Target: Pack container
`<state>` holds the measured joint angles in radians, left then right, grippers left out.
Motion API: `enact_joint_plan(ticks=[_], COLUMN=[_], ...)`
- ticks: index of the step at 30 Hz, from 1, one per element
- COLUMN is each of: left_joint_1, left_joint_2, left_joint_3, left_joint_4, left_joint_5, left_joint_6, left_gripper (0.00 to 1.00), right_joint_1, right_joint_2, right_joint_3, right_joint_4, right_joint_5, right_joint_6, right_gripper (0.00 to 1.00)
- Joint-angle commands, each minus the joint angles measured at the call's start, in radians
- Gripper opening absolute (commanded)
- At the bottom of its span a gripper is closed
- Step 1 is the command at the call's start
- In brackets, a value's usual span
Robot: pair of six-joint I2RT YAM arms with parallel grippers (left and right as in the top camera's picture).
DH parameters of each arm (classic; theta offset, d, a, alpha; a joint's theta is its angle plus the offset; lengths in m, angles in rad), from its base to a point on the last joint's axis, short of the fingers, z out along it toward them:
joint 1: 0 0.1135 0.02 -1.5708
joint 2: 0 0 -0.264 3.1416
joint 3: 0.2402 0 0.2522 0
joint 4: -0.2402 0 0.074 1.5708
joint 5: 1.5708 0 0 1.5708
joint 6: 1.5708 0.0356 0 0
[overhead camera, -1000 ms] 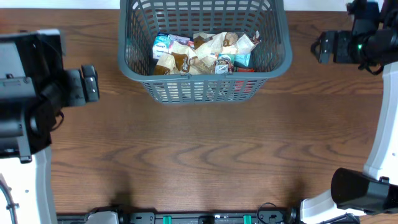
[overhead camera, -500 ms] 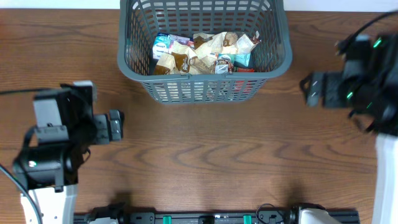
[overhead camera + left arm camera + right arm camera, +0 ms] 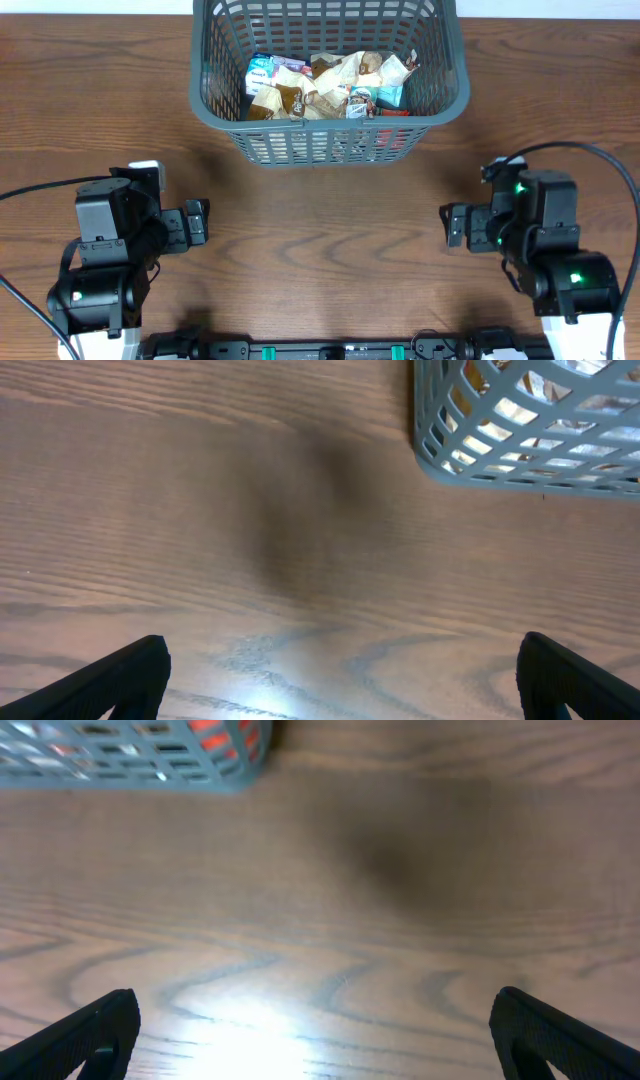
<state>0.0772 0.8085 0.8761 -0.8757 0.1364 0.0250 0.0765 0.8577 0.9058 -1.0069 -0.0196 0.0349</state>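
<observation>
Container [image 3: 330, 145] at far edge, packets [image 3: 325, 85] inside, none seen loose. Left gripper [image 3: 203, 222] and right gripper [image 3: 447, 225] spread, empty, near front edge. Packing judged done; only parking called for

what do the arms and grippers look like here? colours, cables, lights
The left arm and right arm: black boxy housings on white lower links, thin black cables looping off each. The left gripper and right gripper are black with blunt dark fingers. Green status lights show on both arms, brightest on the right.
</observation>
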Motion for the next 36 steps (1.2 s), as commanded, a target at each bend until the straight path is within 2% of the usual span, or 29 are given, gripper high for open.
enact_joint_plan(ticks=[1, 25, 31, 36], left_joint_1=[0.005, 0.005, 0.005, 0.005], left_joint_2=[0.008, 0.075, 0.075, 0.075], left_joint_3=[-0.002, -0.002, -0.002, -0.002], left_joint_4=[0.005, 0.002, 0.002, 0.002], left_joint_5=[0.009, 0.009, 0.010, 0.010], left_joint_6=[-0.012, -0.012, -0.012, -0.012], left_gripper=[0.99, 0.99, 0.99, 0.99], right_joint_1=[0.008, 0.003, 0.003, -0.002], right_joint_2=[-0.008, -0.007, -0.213, -0.457], right_joint_3=[-0.029, -0.033, -0.085, -0.281], right_joint_4=[0.000, -0.009, 0.105, 0.256], right_joint_5=[0.020, 0.021, 0.010, 0.008], right_joint_6=[0.020, 0.020, 0.039, 0.039], right_gripper=[0.99, 0.99, 0.99, 0.99])
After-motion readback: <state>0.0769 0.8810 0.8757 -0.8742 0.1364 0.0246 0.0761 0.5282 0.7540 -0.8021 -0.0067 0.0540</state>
